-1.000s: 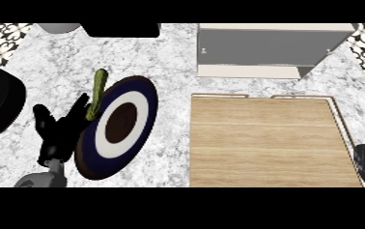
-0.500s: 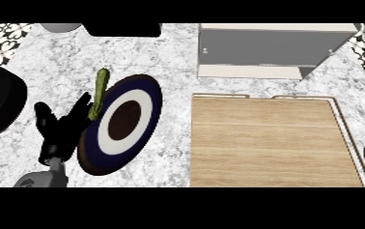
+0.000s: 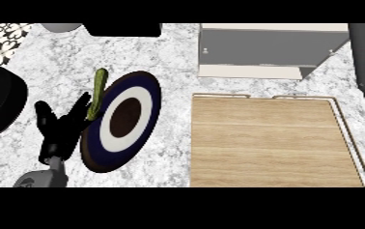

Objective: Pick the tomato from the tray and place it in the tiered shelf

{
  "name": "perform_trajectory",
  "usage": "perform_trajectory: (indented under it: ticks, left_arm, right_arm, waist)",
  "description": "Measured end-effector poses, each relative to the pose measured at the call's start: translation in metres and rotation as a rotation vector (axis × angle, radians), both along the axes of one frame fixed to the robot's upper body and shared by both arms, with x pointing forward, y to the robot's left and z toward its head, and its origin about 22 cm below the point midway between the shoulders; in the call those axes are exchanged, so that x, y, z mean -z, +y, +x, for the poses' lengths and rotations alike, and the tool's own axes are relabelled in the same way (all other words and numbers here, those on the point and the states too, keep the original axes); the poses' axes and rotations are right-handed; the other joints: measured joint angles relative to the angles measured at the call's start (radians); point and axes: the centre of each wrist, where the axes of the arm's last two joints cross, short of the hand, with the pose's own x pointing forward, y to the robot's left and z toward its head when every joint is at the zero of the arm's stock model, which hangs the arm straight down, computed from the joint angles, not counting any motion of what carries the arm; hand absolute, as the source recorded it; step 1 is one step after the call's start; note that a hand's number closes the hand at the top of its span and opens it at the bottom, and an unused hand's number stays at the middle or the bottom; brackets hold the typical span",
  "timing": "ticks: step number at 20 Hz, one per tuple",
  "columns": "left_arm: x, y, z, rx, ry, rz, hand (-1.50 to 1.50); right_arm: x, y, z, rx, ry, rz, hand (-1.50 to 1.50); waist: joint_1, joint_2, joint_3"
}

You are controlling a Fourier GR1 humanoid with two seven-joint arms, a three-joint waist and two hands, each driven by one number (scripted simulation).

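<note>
Now left hand point(image 3: 61, 131) slightly higher beside plate point(image 3: 135, 102).

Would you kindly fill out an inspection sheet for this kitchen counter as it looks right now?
Surface: marble counter, speckled grey and white.
Job's things: wooden tray at right, no tomato seen in it; tiered shelf beyond it, no tomato seen there either.
Clutter: navy, white and brown plate at left; long green vegetable at its left rim.
Hands: left hand open, fingers spread, beside the plate; right hand not in view.
Cables: nothing seen.
Surroundings: dark round object at the left edge; grey object at the top edge.
</note>
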Motion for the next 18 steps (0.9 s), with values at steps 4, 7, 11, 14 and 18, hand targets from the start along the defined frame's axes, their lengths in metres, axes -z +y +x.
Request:
perform_trajectory:
  ticks: [4, 7, 11, 14, 18]
  left_arm:
    - [0.003, 0.000, 0.001, -0.014, -0.008, 0.010, 0.00]
    - [0.002, -0.002, -0.001, -0.015, -0.007, 0.009, 0.00]
    - [0.000, -0.002, -0.002, -0.004, -0.002, 0.003, 0.00]
    - [-0.001, -0.001, -0.002, 0.001, -0.003, -0.005, 0.00]
    - [0.003, -0.001, -0.003, -0.006, -0.010, 0.000, 0.00]
  right_arm:
    - [0.004, 0.001, 0.006, -0.025, -0.004, -0.002, 1.50]
    - [0.005, 0.002, 0.009, -0.032, -0.003, -0.003, 1.50]
    - [0.004, -0.001, 0.011, -0.022, 0.009, -0.027, 1.50]
    - [-0.002, -0.010, 0.012, 0.016, -0.019, 0.095, -1.50]
    - [-0.007, -0.009, 0.013, 0.039, -0.044, 0.236, -1.50]
  waist:
    - [-0.001, -0.001, 0.002]
    - [-0.002, -0.002, 0.001]
    - [-0.002, -0.001, 0.000]
    - [-0.002, 0.000, -0.001]
    - [-0.004, -0.002, 0.000]
